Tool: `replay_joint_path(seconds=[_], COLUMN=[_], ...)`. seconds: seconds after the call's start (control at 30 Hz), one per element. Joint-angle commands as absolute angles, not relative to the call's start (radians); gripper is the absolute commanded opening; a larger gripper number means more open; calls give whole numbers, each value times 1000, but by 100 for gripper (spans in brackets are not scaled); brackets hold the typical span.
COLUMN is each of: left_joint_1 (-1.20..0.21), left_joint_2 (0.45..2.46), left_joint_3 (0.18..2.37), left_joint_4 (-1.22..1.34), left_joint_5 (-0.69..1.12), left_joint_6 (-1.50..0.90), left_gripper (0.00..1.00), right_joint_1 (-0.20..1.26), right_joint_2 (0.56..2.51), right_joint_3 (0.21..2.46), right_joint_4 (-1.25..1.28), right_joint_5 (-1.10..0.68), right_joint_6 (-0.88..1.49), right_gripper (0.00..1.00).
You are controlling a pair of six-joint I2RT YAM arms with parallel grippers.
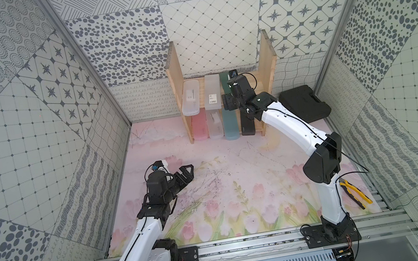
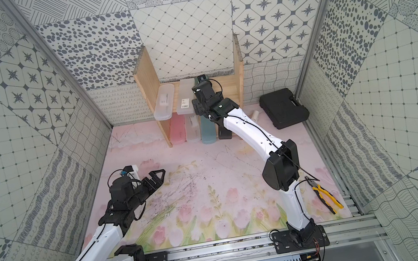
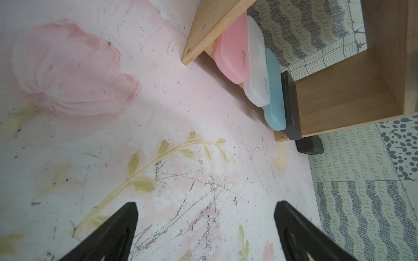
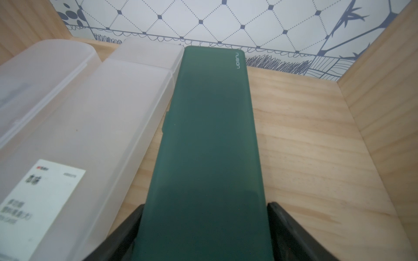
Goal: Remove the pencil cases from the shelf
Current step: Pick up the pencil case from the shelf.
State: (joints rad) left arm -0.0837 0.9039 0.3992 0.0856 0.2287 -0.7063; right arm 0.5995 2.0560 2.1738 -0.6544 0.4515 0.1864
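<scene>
- The shelf [image 1: 173,68] of light wood stands at the back of the worktop [image 1: 237,166], against the rear wall, with its open front facing both arms.
- Three pencil cases lie lengthwise on its upper board: a rounded frosted case [image 1: 190,97] nearest the left side board, a labelled frosted case [image 1: 211,90] next to it, and the dark green case [image 4: 208,135] just beside that one.
- The near ends of the two frosted cases stick out past the board's front edge.
- Four more cases lie in a row on the lower board, each close to its neighbour. From left to right they are the pink case [image 1: 199,125], a plain frosted case [image 1: 215,124], the light blue case [image 1: 231,126] and the black case [image 1: 247,127].
- The right pincer [image 4: 204,205] reaches into the upper tier. Its fingers [image 4: 124,232] sit at both long sides of the dark green case's near end and are closing on that case.
- The dark green case lies flat on the upper board.
- The left pincer [image 3: 205,204] is spread wide and empty, low over the worktop and well apart from the shelf.
- A large black moulded case [image 1: 304,105] lies on the worktop to the right of the shelf.
- A small white cylinder [image 2: 256,114] lies between the two.
- Yellow-handled pliers [image 1: 354,193] lie near the right arm's base.
</scene>
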Motion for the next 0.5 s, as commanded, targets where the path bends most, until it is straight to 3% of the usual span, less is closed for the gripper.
replay_joint_path(seconds=[0.0, 0.3, 0.47], left_joint_1=[-83, -84, -82], left_joint_2=[911, 913, 912], left_joint_3=[412, 411, 412], left_joint_4=[118, 119, 119], left_joint_5=[237, 235, 235], left_joint_6=[-709, -706, -706], left_gripper=[100, 100, 100], right_joint_1=[595, 594, 593], right_joint_2=[2084, 2084, 2043], right_joint_3=[2216, 2228, 2193], right_joint_4=[-659, -669, -667], right_joint_5=[464, 454, 453], right_joint_6=[165, 162, 175], right_gripper=[84, 67, 64])
